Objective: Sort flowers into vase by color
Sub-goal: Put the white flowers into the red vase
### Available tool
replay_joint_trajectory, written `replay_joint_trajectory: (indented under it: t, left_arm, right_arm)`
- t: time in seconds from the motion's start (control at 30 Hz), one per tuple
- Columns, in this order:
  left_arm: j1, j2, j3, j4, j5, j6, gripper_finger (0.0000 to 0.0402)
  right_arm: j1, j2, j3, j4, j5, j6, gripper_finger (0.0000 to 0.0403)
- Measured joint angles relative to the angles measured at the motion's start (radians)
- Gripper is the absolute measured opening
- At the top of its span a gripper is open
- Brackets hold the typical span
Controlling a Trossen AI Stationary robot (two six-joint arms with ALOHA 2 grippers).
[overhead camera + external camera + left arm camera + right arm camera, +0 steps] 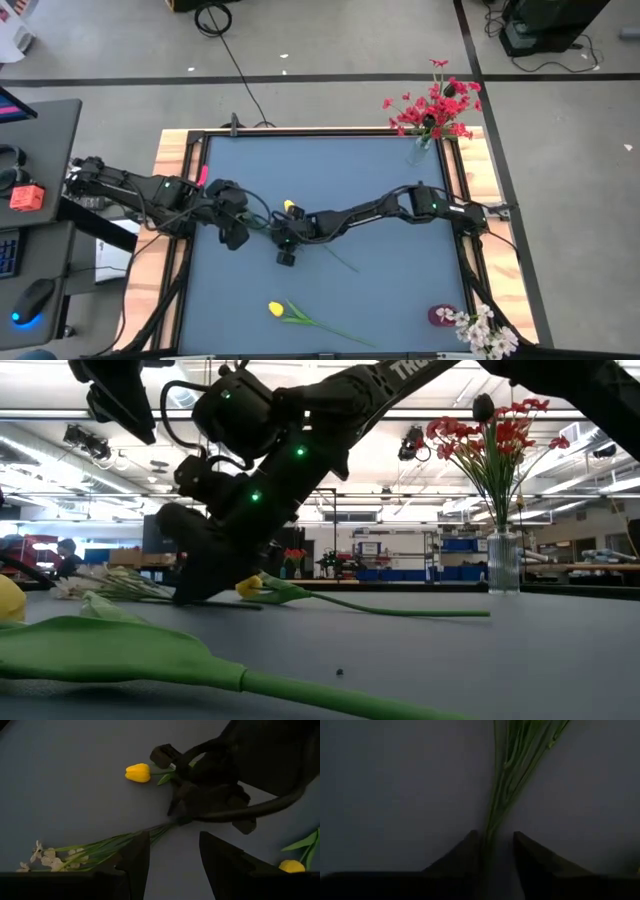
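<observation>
Green stems [512, 775] of the whitish spray lie flat mid-desk [400, 290], right gripper [495, 845] narrowed astride them, grip unconfirmed. Light, springy, slippery stuff: best pinched low on the bunched stalks. Left gripper [172, 857] hangs open nearby.

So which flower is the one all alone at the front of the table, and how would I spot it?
Start at the blue table and go to the edge opposite the vase of red flowers. A yellow tulip lies flat there, its green stem pointing toward the whitish-pink blossoms in the corner. The other yellow tulip lies mid-table among the grippers; this one has nothing touching it.
</observation>
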Motion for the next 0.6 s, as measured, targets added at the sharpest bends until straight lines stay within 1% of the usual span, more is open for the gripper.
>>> replay_joint_trajectory:
  t: [0.07,0.17,0.2,0.3,0.37,0.5,0.6]
  left_arm:
    - [0.007,0.000,0.000,0.000,0.000,0.000,0.0176]
    - [0.020,0.000,0.000,0.000,0.000,0.003,0.0176]
    - [0.024,0.000,0.000,0.000,0.000,0.003,0.0176]
    - [0.033,0.000,0.000,0.000,0.000,-0.006,0.0176]
    - [0.034,0.000,0.000,0.000,0.000,-0.016,0.0176]
    - [0.034,0.000,0.000,-0.001,0.000,-0.019,0.0176]
    - [0.034,0.000,0.000,-0.001,0.000,-0.019,0.0176]
  right_arm:
    - [0.003,-0.001,0.000,-0.024,0.005,0.000,0.0095]
    - [0.006,-0.007,-0.001,-0.045,0.006,0.016,0.0030]
    - [0.006,-0.010,-0.001,-0.055,0.004,0.035,0.0018]
    - [0.006,-0.036,-0.004,-0.130,0.009,0.173,0.0018]
    - [0.003,-0.057,-0.004,-0.206,-0.017,0.256,0.0018]
    - [0.018,-0.097,-0.005,-0.384,-0.089,0.311,0.0010]
    - [0.057,-0.123,-0.008,-0.509,-0.109,0.336,0.0026]
